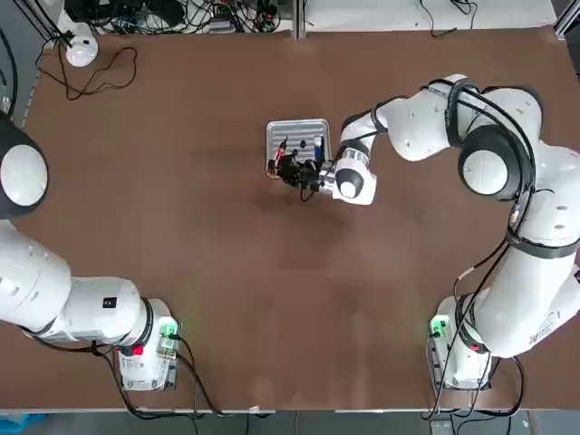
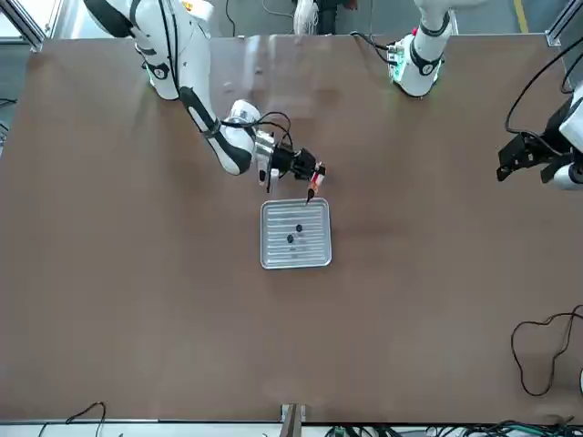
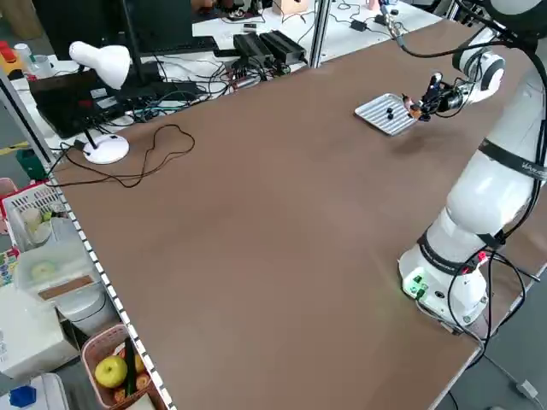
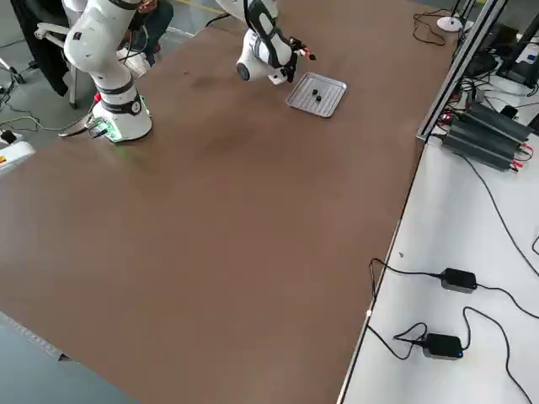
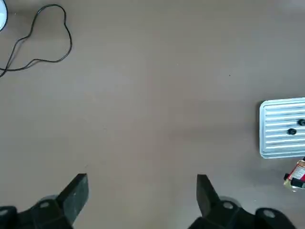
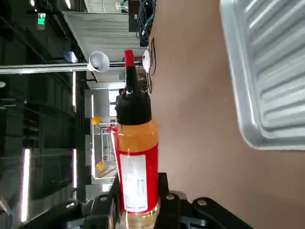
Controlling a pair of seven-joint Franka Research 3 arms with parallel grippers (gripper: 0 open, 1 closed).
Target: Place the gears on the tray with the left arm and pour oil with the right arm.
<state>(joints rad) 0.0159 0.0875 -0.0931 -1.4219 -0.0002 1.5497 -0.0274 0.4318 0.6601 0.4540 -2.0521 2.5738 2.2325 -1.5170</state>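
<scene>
**While one gripper grips the oil, the other stands open and empty.**

As the front view shows, two gears (image 2: pixel 295 233) lie on the one tray (image 2: pixel 273 259), near each other but apart, on its ribbed floor. The tray rests on the table (image 1: pixel 208 263), nearer the far edge than the robot's edge. One bottle of oil (image 6: pixel 138 164), red-labelled and with a black cap and red tip, is clamped between the two fingers of the right gripper (image 6: pixel 139 177). It is held slanted by the tray's left corner on the robot's side. The left gripper (image 5: pixel 143 177), its two fingers wide apart, hangs above the table's left part, well apart from the tray.
</scene>
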